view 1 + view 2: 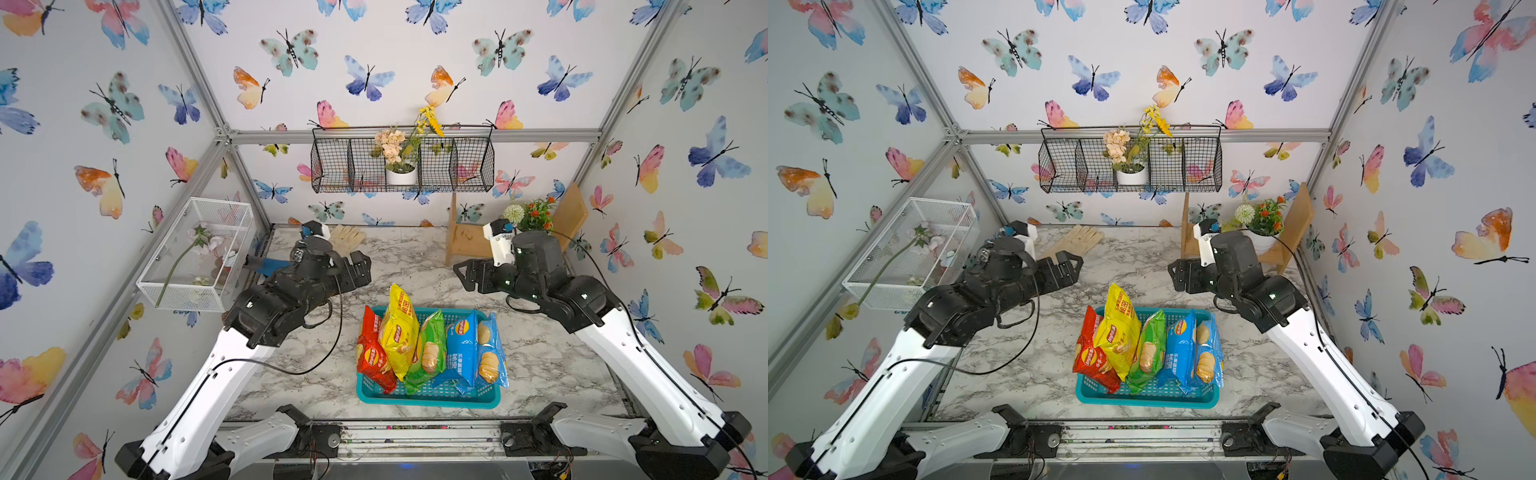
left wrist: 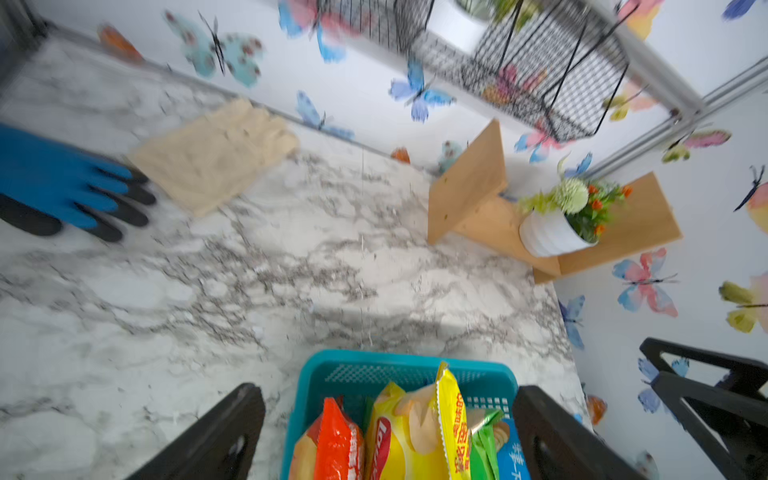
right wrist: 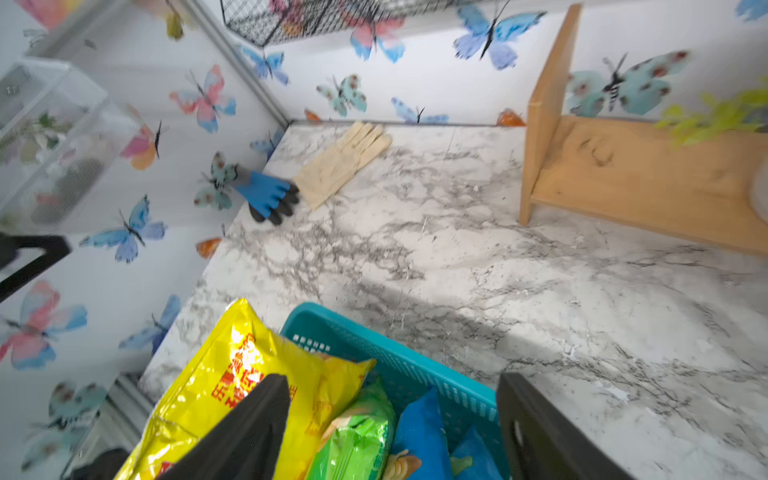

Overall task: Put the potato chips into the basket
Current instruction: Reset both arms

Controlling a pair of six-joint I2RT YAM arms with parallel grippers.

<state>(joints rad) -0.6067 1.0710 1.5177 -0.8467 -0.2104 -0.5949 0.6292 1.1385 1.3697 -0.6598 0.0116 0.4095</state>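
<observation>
While five chip bags (image 1: 432, 349) are sitting in the teal basket (image 1: 428, 401), left claw (image 1: 360, 266) and right claw (image 1: 466, 275) are hanging open, empty. Best retreating high, clearing the yellow bag (image 1: 399, 328).

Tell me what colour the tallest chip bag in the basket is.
The tallest bag is yellow, clearest in a top view.

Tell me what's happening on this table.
Two robot arms are near the potato chips in the teal basket. All five bags, red, yellow, green and two blue, stand on end inside it. The left arm and right arm hang above the marble table, jaws open and empty.
</observation>
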